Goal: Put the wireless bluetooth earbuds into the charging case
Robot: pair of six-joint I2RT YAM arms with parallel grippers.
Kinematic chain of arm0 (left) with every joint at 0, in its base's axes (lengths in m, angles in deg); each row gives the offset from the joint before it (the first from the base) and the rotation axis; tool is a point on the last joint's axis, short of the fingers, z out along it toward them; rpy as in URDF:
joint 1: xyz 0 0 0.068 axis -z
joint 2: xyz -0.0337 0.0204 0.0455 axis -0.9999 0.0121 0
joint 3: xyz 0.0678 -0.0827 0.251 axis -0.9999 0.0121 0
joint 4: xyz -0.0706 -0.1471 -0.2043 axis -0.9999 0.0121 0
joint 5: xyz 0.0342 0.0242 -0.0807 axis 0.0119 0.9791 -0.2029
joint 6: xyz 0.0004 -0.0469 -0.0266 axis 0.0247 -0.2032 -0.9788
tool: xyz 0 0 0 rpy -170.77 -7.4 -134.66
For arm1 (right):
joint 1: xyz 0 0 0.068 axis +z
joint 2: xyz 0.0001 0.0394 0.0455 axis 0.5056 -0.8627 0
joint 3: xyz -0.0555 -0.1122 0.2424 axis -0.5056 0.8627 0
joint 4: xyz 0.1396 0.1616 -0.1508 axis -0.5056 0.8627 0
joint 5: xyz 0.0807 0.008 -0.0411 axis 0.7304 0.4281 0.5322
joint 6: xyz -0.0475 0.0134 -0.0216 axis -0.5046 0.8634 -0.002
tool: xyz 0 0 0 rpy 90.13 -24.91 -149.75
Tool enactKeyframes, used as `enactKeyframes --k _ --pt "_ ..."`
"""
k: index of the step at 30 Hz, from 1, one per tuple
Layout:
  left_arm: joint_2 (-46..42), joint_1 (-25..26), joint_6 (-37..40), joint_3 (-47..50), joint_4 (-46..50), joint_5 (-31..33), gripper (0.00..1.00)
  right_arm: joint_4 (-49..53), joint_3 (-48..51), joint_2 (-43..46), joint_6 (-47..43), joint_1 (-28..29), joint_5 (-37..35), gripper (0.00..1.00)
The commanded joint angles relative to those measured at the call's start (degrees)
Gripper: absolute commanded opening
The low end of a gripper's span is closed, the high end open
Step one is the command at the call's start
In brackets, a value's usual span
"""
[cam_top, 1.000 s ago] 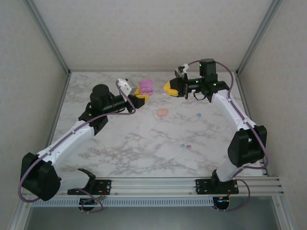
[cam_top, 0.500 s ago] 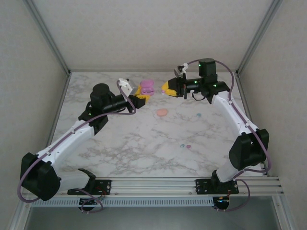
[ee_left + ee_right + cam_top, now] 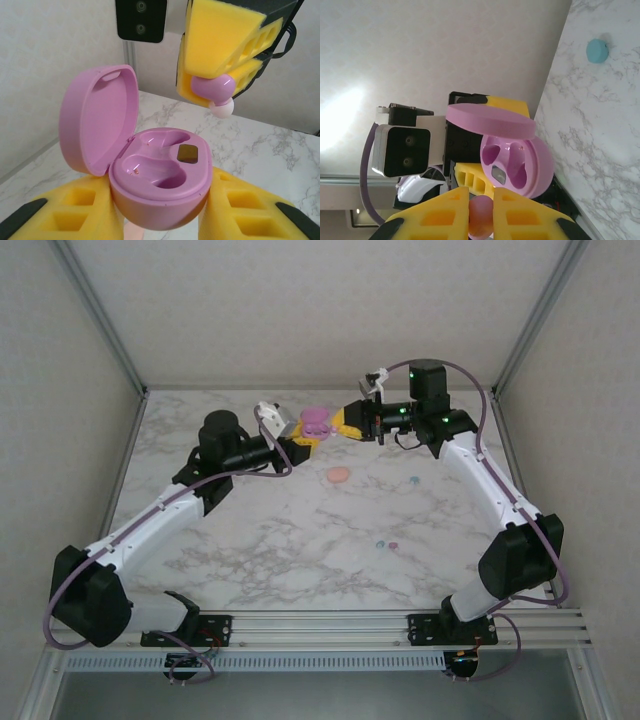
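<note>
My left gripper (image 3: 159,220) is shut on the base of an open pink charging case (image 3: 160,175). Its lid (image 3: 97,120) stands up at the left and both sockets are empty. My right gripper (image 3: 481,197) is shut on a pink earbud (image 3: 481,220) with a white tip. In the left wrist view that earbud (image 3: 212,86) hangs just above and to the right of the case, apart from it. From above, the case (image 3: 315,421) and the right gripper (image 3: 347,423) nearly meet over the back of the table.
On the marble table (image 3: 280,540) lie a pink oval case (image 3: 338,475), a teal bud (image 3: 413,480), and a teal bud (image 3: 380,542) beside a purple bud (image 3: 393,544) nearer the front. Frame posts and walls close the sides and back.
The left arm has carried the open case to the right and the right arm has brought the earbud to the left. The gap between them has narrowed to almost nothing.
</note>
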Motion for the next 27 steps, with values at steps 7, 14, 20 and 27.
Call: enactKeyframes --k 7,14,20,27 --pt "0.23 1.03 0.7 -2.54 -0.61 -2.36 0.31 0.03 -1.95 0.88 -2.35 0.92 -4.15 0.15" --pt "0.3 1.29 0.54 -2.65 -0.57 -2.52 0.31 -3.08 -1.53 0.92 -0.28 1.5 -5.1 0.15" --pt "0.42 1.47 -0.14 -2.71 -1.49 -2.54 0.31 -1.26 -1.5 0.83 -1.96 2.05 -7.36 0.15" --pt "0.4 1.64 -1.44 -2.29 -2.99 -2.37 0.31 1.06 -1.5 0.81 -4.03 2.59 -8.44 0.16"
